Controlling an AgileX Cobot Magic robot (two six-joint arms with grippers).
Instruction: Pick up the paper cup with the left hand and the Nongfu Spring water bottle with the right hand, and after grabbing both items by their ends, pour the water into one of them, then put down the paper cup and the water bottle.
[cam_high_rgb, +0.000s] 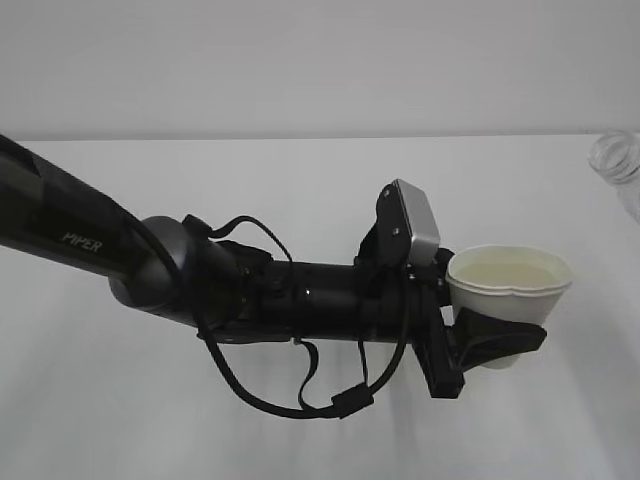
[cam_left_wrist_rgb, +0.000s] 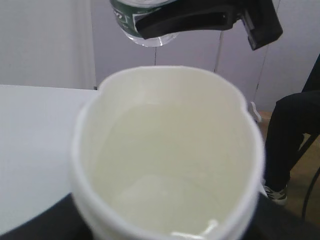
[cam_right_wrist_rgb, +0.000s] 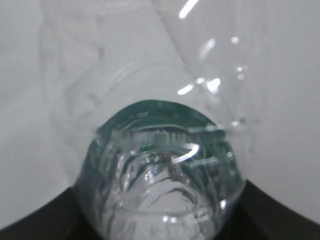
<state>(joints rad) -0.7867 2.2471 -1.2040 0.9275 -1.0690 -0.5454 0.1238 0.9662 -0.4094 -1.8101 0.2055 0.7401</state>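
Left gripper: black, on a thick arm marked "PIPER" that enters from the left edge of the exterior view and ends right of centre. Jaws part-open and clamped on the cup, one black finger wrapped across the cup's lower wall. Silver-grey camera block sits on top; loose black cables hang beneath the arm.

Cup: cream-white paper, held off the table at centre right of the exterior view, roughly upright. Rim squeezed out of round. The left wrist view fills most of its frame with the cup's mouth; clear water lies in the bottom.

Bottle: clear ribbed plastic; only its open neck shows at the upper right edge of the exterior view, apart from the cup. In the left wrist view its base and green label appear at top centre, above the cup. In the right wrist view it fills the frame, upper part nearest the lens.

Right gripper: black, at the top of the left wrist view. Jaws part-open and closed across the bottle's lower end.

Background: a person's dark trouser leg at the right of the left wrist view.
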